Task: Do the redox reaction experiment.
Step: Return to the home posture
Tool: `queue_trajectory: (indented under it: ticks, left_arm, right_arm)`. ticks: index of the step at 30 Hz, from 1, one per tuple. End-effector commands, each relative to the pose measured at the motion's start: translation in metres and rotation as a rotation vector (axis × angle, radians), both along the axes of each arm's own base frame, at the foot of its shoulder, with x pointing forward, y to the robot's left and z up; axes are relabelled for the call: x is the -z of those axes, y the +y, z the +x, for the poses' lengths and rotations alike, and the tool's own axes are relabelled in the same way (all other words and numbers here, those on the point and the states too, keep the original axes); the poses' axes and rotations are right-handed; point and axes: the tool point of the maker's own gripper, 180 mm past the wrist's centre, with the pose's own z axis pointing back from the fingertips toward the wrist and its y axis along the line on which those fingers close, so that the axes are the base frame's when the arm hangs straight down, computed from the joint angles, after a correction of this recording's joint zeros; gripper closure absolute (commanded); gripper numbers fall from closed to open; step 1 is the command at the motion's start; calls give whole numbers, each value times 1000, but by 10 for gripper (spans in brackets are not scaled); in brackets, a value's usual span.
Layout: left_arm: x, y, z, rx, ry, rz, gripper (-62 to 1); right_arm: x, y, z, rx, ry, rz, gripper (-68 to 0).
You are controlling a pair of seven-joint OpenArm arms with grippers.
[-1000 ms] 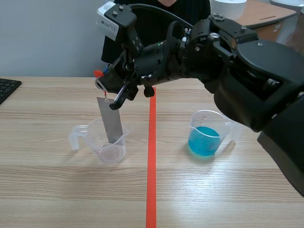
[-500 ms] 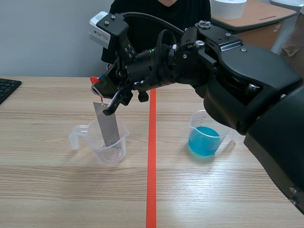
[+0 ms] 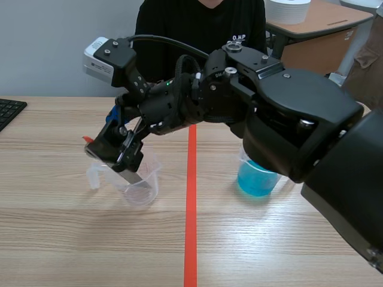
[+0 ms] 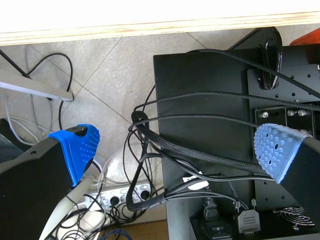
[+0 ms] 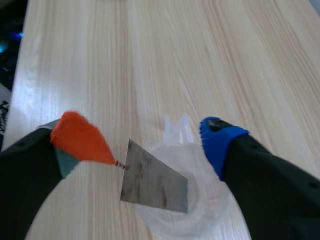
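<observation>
My right arm reaches across the red line to the left side of the table. Its gripper (image 3: 114,156) hangs low over an empty clear beaker (image 3: 141,192). In the right wrist view the gripper (image 5: 137,140) is open. A grey metal plate (image 5: 155,182) leans inside the clear beaker (image 5: 172,225) just under the fingers. The plate's orange tag (image 5: 80,140) lies against one finger. A second beaker (image 3: 257,178) with blue liquid stands right of the line. My left gripper (image 4: 177,145) is open on nothing, beyond the table edge over the floor.
A red tape line (image 3: 190,227) runs down the middle of the wooden table. A black keyboard (image 3: 9,110) lies at the far left edge. A person in a black top (image 3: 197,24) sits across the table. Cables and a black cabinet (image 4: 200,100) lie below the left gripper.
My right gripper has moved down and to the left and has opened. The metal plate, which hung from it with its lower end in the clear beaker, now leans in that beaker with its upper end sticking out.
</observation>
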Motion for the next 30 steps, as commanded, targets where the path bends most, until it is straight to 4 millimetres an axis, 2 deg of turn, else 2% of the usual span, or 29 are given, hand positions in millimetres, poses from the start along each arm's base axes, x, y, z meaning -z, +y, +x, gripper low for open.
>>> queue_trajectory:
  ticks: [1,3,5,14,20,26,30]
  left_arm:
    - [-4,2,6,-1,-25,2,-623]
    - [-4,2,6,-1,-24,2,-623]
    - [-4,2,5,0,-24,2,-623]
    - [-4,2,5,0,-24,2,-623]
    - [-4,1,5,0,-24,0,-623]
    - [-4,1,7,0,-27,-1,-623]
    - [-3,1,4,2,-12,1,-623]
  right_arm:
    - [-22,7,0,-23,-12,64,-540]
    - [-28,12,-6,-39,28,108,-615]
    - [-34,16,-12,-55,55,140,-646]
    - [-44,21,-21,-80,75,183,-647]
    - [-63,21,-21,-82,90,250,-669]
    - [-90,5,-7,-37,19,302,-669]
    - [-93,-16,0,8,-29,282,-669]
